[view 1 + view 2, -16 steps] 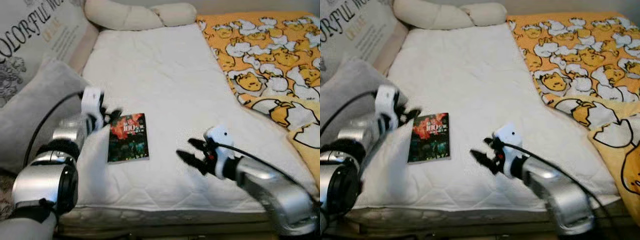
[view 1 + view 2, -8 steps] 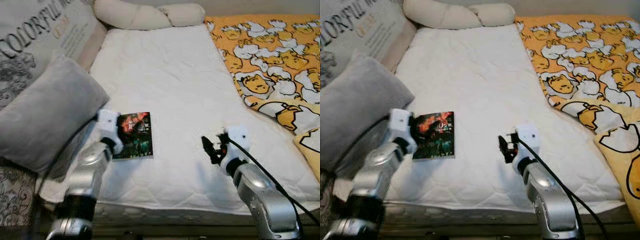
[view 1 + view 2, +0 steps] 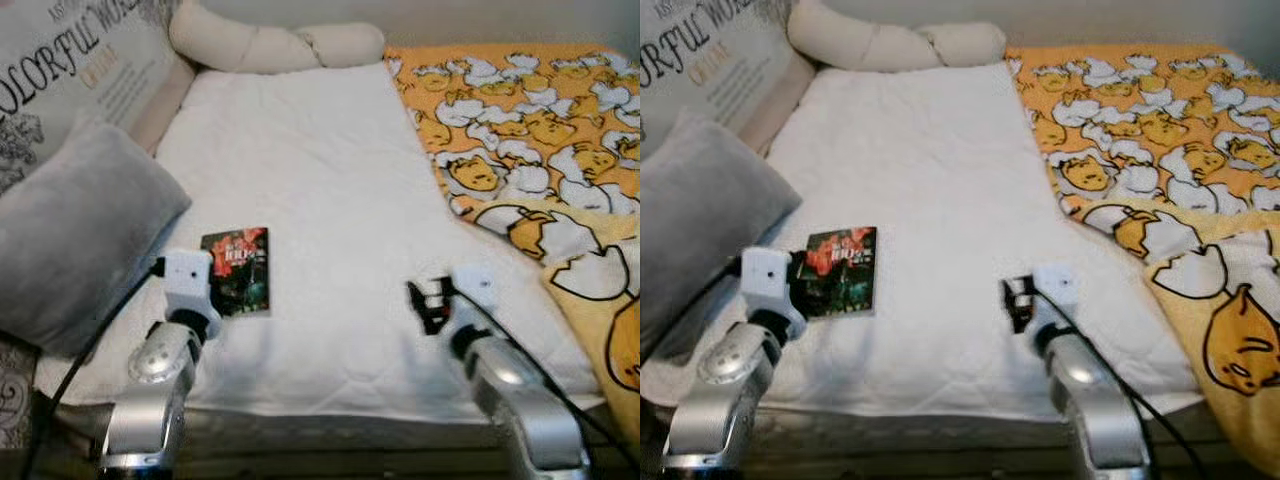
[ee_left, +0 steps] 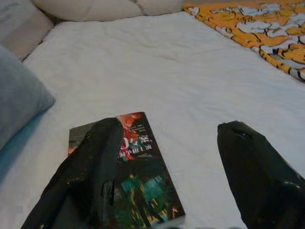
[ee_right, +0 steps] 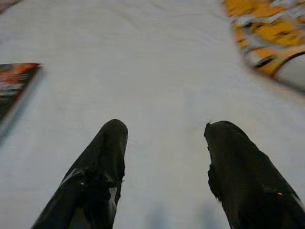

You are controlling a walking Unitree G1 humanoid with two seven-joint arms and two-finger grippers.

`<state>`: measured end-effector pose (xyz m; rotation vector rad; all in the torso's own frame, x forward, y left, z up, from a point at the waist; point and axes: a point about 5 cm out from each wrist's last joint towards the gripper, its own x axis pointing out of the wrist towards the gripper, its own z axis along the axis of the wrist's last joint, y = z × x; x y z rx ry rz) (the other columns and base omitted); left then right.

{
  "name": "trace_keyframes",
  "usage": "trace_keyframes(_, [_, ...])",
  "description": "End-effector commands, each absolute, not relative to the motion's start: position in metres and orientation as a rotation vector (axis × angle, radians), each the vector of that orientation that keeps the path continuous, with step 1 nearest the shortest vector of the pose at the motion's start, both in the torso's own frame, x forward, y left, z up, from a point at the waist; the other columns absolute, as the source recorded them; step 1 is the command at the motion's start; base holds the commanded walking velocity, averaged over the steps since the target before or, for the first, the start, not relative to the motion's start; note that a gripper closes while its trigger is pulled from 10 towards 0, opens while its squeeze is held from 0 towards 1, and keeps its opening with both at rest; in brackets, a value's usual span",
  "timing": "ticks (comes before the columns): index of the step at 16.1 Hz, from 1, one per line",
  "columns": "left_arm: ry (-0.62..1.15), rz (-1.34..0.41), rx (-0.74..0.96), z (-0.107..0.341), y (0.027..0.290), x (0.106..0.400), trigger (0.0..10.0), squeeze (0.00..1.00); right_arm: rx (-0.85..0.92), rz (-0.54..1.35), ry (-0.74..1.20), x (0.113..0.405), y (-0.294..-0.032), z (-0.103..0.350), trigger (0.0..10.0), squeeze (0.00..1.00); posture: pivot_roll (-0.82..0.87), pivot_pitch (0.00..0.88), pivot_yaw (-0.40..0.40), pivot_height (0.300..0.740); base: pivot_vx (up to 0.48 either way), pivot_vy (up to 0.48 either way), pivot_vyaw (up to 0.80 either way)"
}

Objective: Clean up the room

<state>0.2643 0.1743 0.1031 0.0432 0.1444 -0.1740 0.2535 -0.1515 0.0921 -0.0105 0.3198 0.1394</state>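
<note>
A small dark book (image 3: pixel 237 272) with a red and green cover lies flat on the white mattress pad (image 3: pixel 310 150), towards its left side. My left gripper (image 4: pixel 170 129) is open, well above the book's near end, with one finger (image 4: pixel 90 167) above the cover and the other over bare sheet. My right gripper (image 5: pixel 167 126) is open over the bare pad, well to the right of the book, holding nothing. In the head view it (image 3: pixel 425 300) sits near the bed's front right.
A grey pillow (image 3: pixel 80 240) lies left of the book, with a printed cushion (image 3: pixel 70 70) behind it. A cream bolster (image 3: pixel 270 45) lies along the head of the bed. An orange duck-print blanket (image 3: pixel 540 130) covers the right side. The bed's front edge is just below both arms.
The view has shifted. My left arm has moved from beside the book to its near end. My right gripper has turned from pointing left to pointing up the bed.
</note>
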Motion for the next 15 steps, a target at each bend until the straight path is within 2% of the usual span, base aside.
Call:
trace_keyframes(1, [0.163,-0.149,0.08,0.1027,0.1805,0.2614,10.0,0.0,-0.025,0.146,0.296,0.2577,-0.1474,0.0952,10.0,0.0,-0.06,0.0,0.048,0.74,0.0,-0.394,0.0])
trace_keyframes(8, [0.17,-0.141,0.084,0.1062,0.1811,0.264,10.0,0.0,-0.05,0.109,0.282,0.2605,-0.1516,0.0921,10.0,0.0,-0.07,0.0,0.068,0.74,0.0,-0.373,0.0])
trace_keyframes(11, [0.179,-0.135,0.068,0.1083,0.1795,0.265,10.0,0.0,-0.052,0.107,0.275,0.2631,-0.1512,0.0922,10.0,0.0,-0.07,0.0,0.074,0.74,0.0,0.0,0.0])
trace_keyframes(13, [0.158,-0.191,0.078,0.1092,0.1765,0.2622,10.0,0.0,-0.046,0.103,0.275,0.2632,-0.1507,0.0926,10.0,0.0,-0.08,0.0,0.076,0.74,0.0,0.0,0.0])
trace_keyframes(15, [0.158,-0.204,0.069,0.1095,0.1755,0.262,10.0,0.0,-0.045,0.104,0.277,0.2637,-0.1499,0.0922,10.0,0.0,-0.08,0.0,0.076,0.74,0.307,0.0,-0.78])
